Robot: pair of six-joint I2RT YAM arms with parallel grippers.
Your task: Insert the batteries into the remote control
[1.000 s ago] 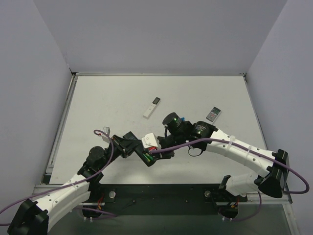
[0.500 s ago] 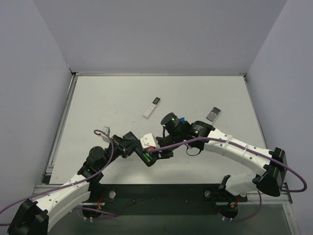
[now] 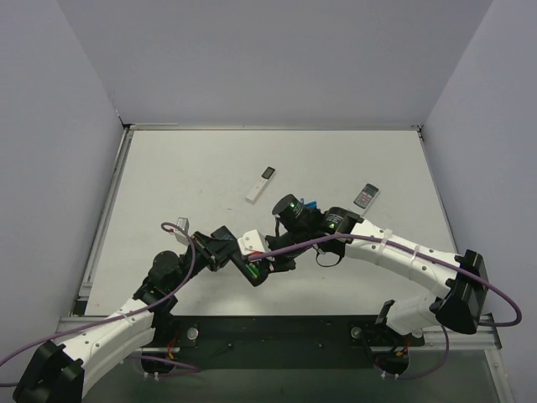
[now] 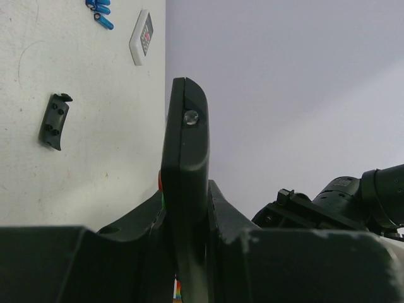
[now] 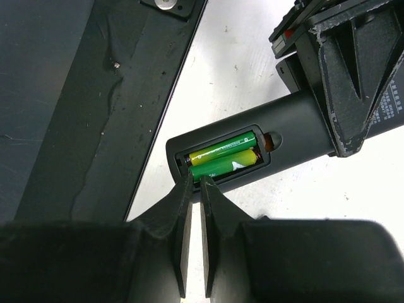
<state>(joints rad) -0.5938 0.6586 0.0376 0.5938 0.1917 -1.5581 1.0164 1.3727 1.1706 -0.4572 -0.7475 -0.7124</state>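
Green batteries in remote control: label print illegible

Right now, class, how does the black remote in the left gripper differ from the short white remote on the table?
The black remote is clamped in the left gripper; the short white remote lies loose on the table. The black remote shows its open back, two green batteries inside; the white remote shows its grey keypad. Both are slim remotes.
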